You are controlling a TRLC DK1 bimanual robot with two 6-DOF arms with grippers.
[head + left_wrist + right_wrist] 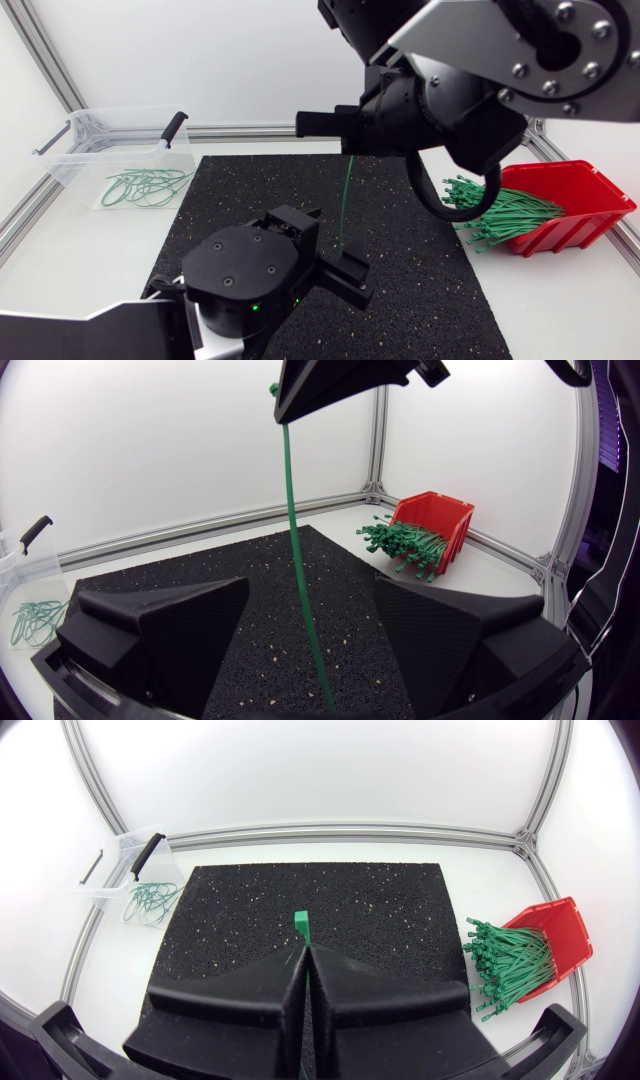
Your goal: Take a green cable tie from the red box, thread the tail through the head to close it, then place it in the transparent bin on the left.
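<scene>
Right gripper [303, 952] is clamping tie [292, 530] by its top end, tie hanging straight below it; left gripper [310, 588] is sitting spread, tie's lower end between its fingers, clear of both

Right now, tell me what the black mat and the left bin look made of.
Black mat: probably rubber granulate, matte; coarse grain with pale flecks. Left bin: seemingly clear glossy plastic; the green ties inside show through its wall.
</scene>
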